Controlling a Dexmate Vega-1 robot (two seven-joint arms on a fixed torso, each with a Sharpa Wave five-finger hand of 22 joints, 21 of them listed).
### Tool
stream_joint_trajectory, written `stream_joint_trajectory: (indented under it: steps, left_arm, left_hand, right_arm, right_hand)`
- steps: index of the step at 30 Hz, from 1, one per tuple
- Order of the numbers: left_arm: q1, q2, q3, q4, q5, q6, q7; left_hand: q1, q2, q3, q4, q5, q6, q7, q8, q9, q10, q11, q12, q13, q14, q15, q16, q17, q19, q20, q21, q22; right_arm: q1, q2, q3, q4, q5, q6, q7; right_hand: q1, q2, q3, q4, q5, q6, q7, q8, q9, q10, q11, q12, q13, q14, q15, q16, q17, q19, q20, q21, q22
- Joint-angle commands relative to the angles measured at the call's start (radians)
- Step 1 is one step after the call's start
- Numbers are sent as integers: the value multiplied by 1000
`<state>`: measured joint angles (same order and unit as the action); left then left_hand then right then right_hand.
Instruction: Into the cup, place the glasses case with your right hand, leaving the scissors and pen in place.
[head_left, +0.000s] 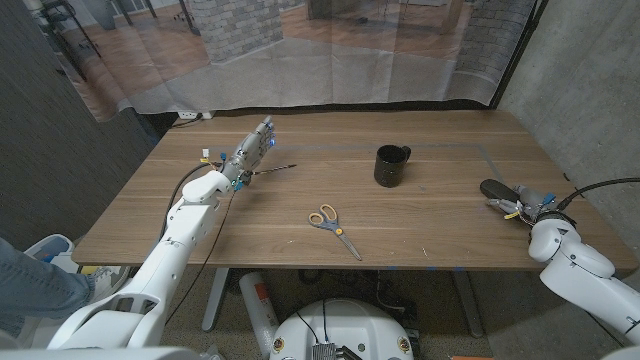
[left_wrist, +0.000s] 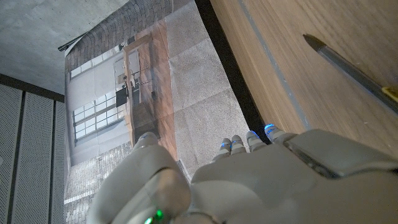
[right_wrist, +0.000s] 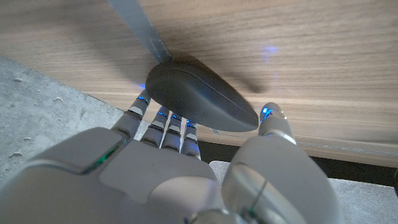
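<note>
Right hand (head_left: 522, 207) at the table's right edge is open around the dark glasses case (head_left: 496, 189) — the right wrist view shows the case (right_wrist: 202, 93) lying between the fingers (right_wrist: 165, 121) on one side and the thumb on the other, on the wood. From my remote seat, the black cup (head_left: 390, 166) stands well apart toward the table's middle, handle turned to the right, with open tabletop between it and the case. Nearer the front edge, left of the cup, lie the scissors (head_left: 331, 226), blades pointing toward the front right. My left hand (head_left: 251, 152) hovers over the far left of the wooden table (head_left: 300, 250), fingers stretched out and holding nothing, with the pen (head_left: 268, 171) just beside it — the left wrist view catches the pen (left_wrist: 351, 68) lying on the wood beyond the fingertips (left_wrist: 271, 130).
</note>
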<state>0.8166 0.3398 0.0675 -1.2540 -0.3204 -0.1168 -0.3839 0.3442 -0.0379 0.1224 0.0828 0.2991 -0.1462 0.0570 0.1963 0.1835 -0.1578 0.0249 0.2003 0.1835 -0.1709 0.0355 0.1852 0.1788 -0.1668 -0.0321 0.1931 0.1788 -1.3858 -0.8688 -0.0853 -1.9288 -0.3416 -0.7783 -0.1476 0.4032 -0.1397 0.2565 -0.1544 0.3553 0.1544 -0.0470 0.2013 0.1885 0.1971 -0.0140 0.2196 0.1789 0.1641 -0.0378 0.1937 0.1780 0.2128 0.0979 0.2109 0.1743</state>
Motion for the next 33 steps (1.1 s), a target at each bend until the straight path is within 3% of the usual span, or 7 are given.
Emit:
stream_joint_trajectory:
  steps: [1,12,22,27,33]
  left_arm:
    - [-10,4,-2,23,1,-18,-14]
    - [-8,5,0,17,5,-12,-11]
    - [-2,6,-1,1,7,-6,-3]
    - [-2,6,0,-1,7,-3,-2]
    - [-3,6,1,-1,7,0,-3]
  left_hand:
    - [9,3,-4,0,-3,2,4,2,3,2,-2,3,3,-39,-6,3,4,-48,3,9,3]
    - [10,4,-6,0,-4,4,3,2,3,2,-3,3,3,-40,-7,2,4,-49,5,8,4]
    - [11,5,-8,0,-4,4,3,2,3,2,-1,3,3,-39,-8,3,4,-50,5,8,4]
    - [11,6,-9,1,-4,3,4,1,3,1,-2,3,3,-39,-8,3,4,-49,5,9,4]
    - [12,7,-10,1,-4,4,4,1,3,2,-1,3,3,-39,-8,3,4,-50,6,8,4]
  right_arm:
    - [20,0,-19,23,25,-8,-22]
    - [45,-3,-43,48,43,-7,-35]
    - [52,17,-55,53,30,-16,-101]
    - [49,25,-52,49,26,-13,-126]
    - [43,32,-45,44,25,-6,-144]
  right_hand:
    - [17,3,-5,0,9,21,1,8,3,24,-2,10,6,21,-7,8,3,23,-4,6,4]
    - [39,12,-1,1,22,39,-4,12,4,56,-10,19,7,61,-16,15,4,55,-13,10,4]
    - [154,54,36,-10,37,123,-28,31,7,182,-58,55,11,157,-53,20,3,109,-42,10,6]
    - [188,60,44,-9,37,165,-51,41,8,224,-77,67,12,188,-65,19,3,127,-53,9,7]
    - [205,66,49,-6,36,193,-58,47,9,253,-88,75,13,209,-73,20,4,137,-59,9,7]
